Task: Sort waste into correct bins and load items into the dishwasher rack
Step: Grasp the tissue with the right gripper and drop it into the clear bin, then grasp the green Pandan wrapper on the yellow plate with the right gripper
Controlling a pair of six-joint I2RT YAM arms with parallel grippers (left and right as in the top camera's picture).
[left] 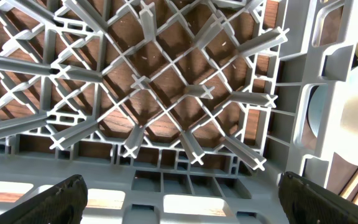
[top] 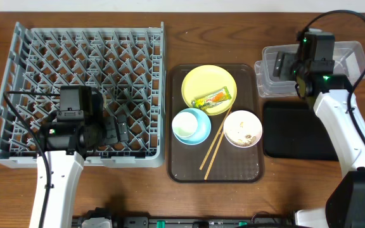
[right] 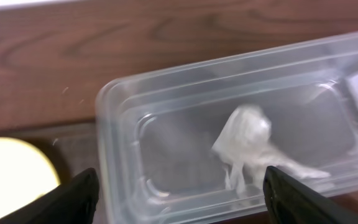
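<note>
The grey dishwasher rack (top: 81, 69) stands at the left; my left gripper (top: 116, 130) hangs open and empty over its near right part, pegs below it in the left wrist view (left: 179, 205). My right gripper (top: 282, 63) is open above the clear tub (top: 353, 54). The crumpled white scrap (right: 247, 140) lies loose inside the tub (right: 123, 124). The yellow plate (top: 198, 79) holds the yellow-green wrapper (top: 211, 98). The light blue bowl (top: 191, 125), the white bowl (top: 243, 128) with crumbly leftovers, and the chopsticks (top: 213, 149) lie on the brown tray. The white cup is in the light blue bowl.
The brown serving tray (top: 182, 171) sits in the middle. The black tray (top: 296, 130) lies on the wooden table in front of the clear tub, under my right arm.
</note>
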